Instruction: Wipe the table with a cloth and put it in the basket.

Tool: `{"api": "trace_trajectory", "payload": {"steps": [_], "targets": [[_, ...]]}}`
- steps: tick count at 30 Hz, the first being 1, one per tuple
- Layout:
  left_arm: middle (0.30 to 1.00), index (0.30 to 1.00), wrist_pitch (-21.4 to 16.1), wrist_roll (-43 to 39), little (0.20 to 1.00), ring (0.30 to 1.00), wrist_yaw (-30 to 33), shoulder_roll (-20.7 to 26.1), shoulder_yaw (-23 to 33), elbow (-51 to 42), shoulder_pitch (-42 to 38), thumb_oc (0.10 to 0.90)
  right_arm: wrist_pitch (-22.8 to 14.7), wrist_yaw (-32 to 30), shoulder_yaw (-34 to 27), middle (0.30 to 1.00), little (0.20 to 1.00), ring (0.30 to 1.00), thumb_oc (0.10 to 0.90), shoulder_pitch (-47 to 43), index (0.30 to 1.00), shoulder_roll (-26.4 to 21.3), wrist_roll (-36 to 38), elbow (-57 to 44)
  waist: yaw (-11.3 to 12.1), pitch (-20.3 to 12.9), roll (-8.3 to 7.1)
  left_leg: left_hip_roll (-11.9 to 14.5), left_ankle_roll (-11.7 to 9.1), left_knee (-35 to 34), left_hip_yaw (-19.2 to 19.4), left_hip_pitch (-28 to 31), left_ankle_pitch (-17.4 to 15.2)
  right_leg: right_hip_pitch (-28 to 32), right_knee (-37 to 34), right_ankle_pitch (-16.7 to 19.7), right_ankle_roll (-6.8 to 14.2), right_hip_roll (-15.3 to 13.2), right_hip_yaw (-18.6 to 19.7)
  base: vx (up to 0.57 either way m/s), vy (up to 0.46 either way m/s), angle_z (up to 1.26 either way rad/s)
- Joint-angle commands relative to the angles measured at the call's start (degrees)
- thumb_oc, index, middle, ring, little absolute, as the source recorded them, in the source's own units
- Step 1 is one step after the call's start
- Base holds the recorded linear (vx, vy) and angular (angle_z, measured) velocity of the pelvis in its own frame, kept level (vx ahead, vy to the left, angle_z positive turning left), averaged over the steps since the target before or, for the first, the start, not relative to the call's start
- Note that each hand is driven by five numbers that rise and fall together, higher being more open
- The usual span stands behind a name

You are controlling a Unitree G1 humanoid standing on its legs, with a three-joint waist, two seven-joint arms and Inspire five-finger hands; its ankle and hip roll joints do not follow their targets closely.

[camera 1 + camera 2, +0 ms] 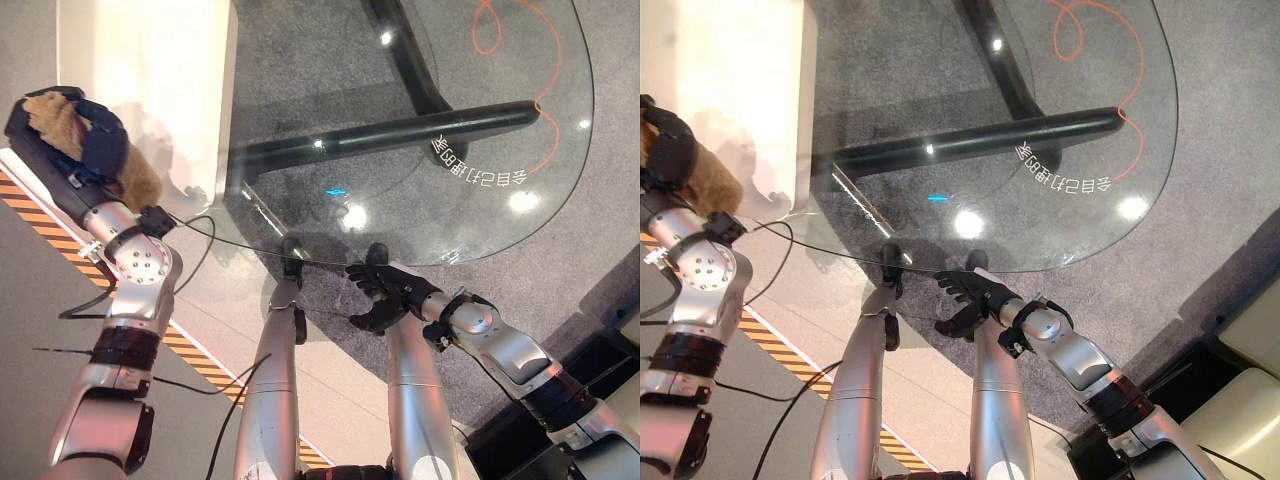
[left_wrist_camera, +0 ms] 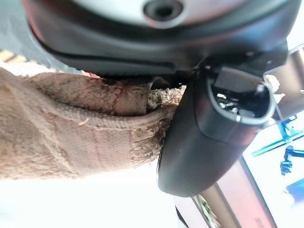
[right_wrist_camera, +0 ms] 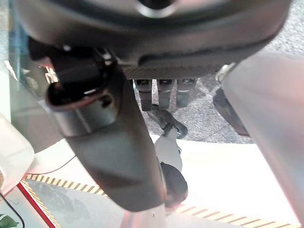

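In the left eye view, your left hand (image 1: 88, 140) is off to the left of the glass desk (image 1: 560, 190), fingers curled round the tan cloth (image 1: 140, 180), while your right hand (image 1: 385, 290) hangs at the desk's near rim with fingers loosely spread, holding nothing. The desk carries an orange scribble (image 1: 520, 40), and its dark frame (image 1: 400, 135) shows through the glass. In the left wrist view the cloth (image 2: 71, 137) sits pinched against the thumb (image 2: 209, 137); in the right wrist view the fingers (image 3: 164, 92) are relaxed and apart.

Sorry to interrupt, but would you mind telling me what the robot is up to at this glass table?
The left robot hand is clutching a tan terry cloth, held off to the left of the clear glass table. The right robot hand hangs open and idle at the table's near edge, holding nothing.
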Motion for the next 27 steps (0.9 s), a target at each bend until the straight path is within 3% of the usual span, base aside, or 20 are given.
{"api": "trace_trajectory", "payload": {"steps": [1,8,17,27], "targets": [[0.3,0.3,-2.9,5.3,0.2,0.3,6.6,9.5,2.5,-1.0,-3.8,0.1,-2.4,3.0,3.5,0.9,0.9,0.9,0.8,1.5,0.9,-0.9,5.7,-3.1,-0.7,-1.5,-1.92,-2.7,3.5,6.9,5.8,-0.4,-9.4,0.1,-10.8,7.3,0.5,3.6,-0.5,0.0,0.0,0.0],[0.3,0.3,-2.1,5.5,0.2,0.3,4.9,12.7,-2.1,3.0,-11.2,0.1,-3.4,3.2,5.1,0.9,0.9,0.9,0.8,0.2,0.9,-1.1,8.5,-2.5,-1.5,-1.5,-3.14,-2.4,3.5,6.7,5.7,-1.7,-9.5,-1.0,-11.2,8.5,1.2,3.7,-0.8,0.0,0.0,0.0],[0.3,0.3,2.9,4.4,0.2,0.3,0.0,14.7,-8.7,11.2,-19.3,0.1,-4.4,3.0,6.6,0.9,0.9,0.9,0.8,-1.6,0.9,-0.6,10.4,-0.5,-2.6,-1.5,-4.33,-2.3,3.1,7.0,5.5,-3.3,-9.6,-2.2,-11.7,9.3,1.6,4.0,-1.1,-0.01,-0.013,-0.03],[0.3,0.3,8.0,1.5,0.2,0.3,-7.2,15.4,-13.4,18.8,-24.3,0.1,-8.3,3.4,7.3,0.9,0.9,0.9,0.8,-2.6,0.9,-1.5,13.4,2.2,-3.4,-1.5,-5.9,-2.3,2.6,7.6,5.1,-5.2,-9.5,-3.4,-12.2,10.1,1.9,4.2,-1.3,0.0,-0.016,-0.01]]}}
